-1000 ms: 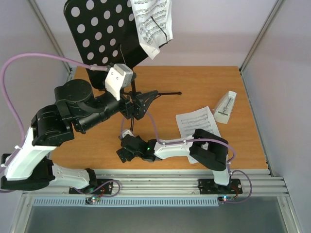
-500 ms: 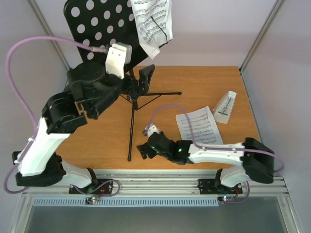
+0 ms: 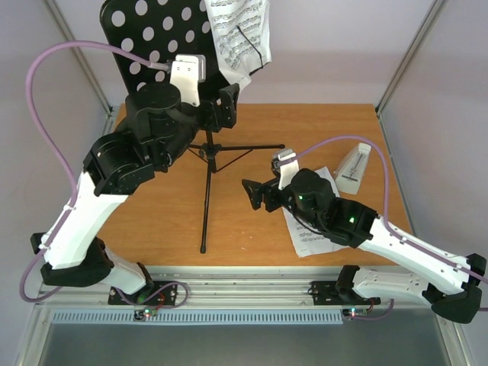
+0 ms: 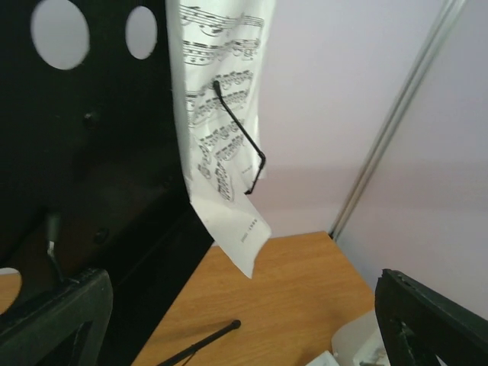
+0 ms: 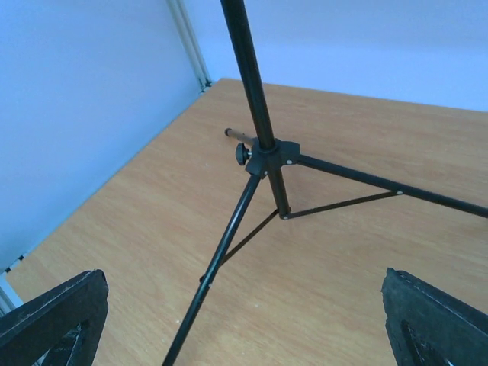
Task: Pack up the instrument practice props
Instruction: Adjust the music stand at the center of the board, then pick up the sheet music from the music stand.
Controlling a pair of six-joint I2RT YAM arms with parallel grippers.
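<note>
The black music stand (image 3: 211,150) stands upright on the far-left part of the worktop (image 3: 152,221). 1 tripod leg reaches toward the near edge and another runs rightward along the far side. Its round-holed desk leans high over the far edge, and a bent black wire (image 4: 244,145) holds 1 sheet-music page (image 3: 240,34) at its right side, with the page's lower corner hanging free. A 2nd page (image 3: 305,235) lies flat right of centre, toward the near edge, partly under the right arm. The pale metronome (image 3: 352,168) sits near the right edge, just beyond that page.

The left arm rears up from its base, elbow bent. The left gripper (image 3: 217,110) is raised to the desk's lower edge with its fingers spread wide and holding nothing. The right arm stretches low and diagonally across the lying page. The right gripper (image 3: 258,197) is spread just as wide, empty, and aimed at the tripod's shaft from the right.

Both pages carry printed staves of notes; any words are too small to read.

1 second earlier the left gripper was just as high, but a little closer to the near edge. The right arm was folded back along the near edge, its gripper near the foot of the near leg. The stand, pages and metronome have not shifted.
</note>
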